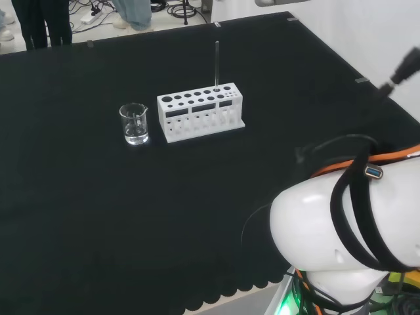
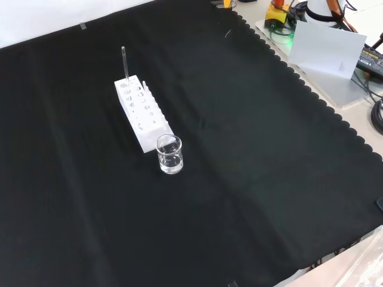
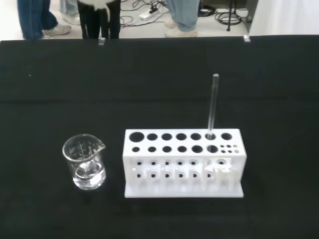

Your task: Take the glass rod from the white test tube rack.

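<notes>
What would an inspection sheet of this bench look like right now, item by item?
Surface: black cloth covers the bench, scalloped along its edge in the front view.
Job's things: white test tube rack stands on the cloth; glass rod stands upright in a hole near the rack's right end in the head view, untouched.
Clutter: small glass beaker stands just left of the rack in the head view, apart from it; it holds a little clear liquid.
Hand: nothing seen.
Cables: black cables loop over the white arm link; more cables lie on the floor beyond the bench.
Surroundings: legs of people standing past the far edge, touching nothing.
</notes>
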Robot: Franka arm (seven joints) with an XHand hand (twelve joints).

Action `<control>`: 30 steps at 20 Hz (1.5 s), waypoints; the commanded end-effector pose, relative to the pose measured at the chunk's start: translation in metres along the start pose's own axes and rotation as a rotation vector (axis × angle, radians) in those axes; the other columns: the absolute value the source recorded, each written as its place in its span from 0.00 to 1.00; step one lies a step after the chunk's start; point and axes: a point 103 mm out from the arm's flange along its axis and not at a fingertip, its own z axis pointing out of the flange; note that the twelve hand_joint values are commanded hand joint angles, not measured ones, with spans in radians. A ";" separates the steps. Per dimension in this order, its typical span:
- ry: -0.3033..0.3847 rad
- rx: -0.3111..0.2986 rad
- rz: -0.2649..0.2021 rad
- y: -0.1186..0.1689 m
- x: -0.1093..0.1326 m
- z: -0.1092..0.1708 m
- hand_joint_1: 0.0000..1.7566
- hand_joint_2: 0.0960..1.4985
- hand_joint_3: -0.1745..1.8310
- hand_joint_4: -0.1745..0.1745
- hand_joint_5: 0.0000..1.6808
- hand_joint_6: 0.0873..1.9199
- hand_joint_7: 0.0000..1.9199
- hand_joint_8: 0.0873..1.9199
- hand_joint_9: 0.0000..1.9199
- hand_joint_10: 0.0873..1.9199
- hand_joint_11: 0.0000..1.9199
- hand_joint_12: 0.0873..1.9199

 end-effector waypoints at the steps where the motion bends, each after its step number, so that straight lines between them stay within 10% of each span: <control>1: 0.052 -0.012 -0.025 0.054 -0.004 0.013 0.44 0.49 0.38 0.04 0.17 0.00 0.15 0.42 0.25 0.38 0.26 0.68; 30: 0.043 0.095 -0.057 0.216 -0.037 0.134 0.46 0.49 0.38 0.00 0.24 0.00 0.25 0.43 0.42 0.35 0.38 0.63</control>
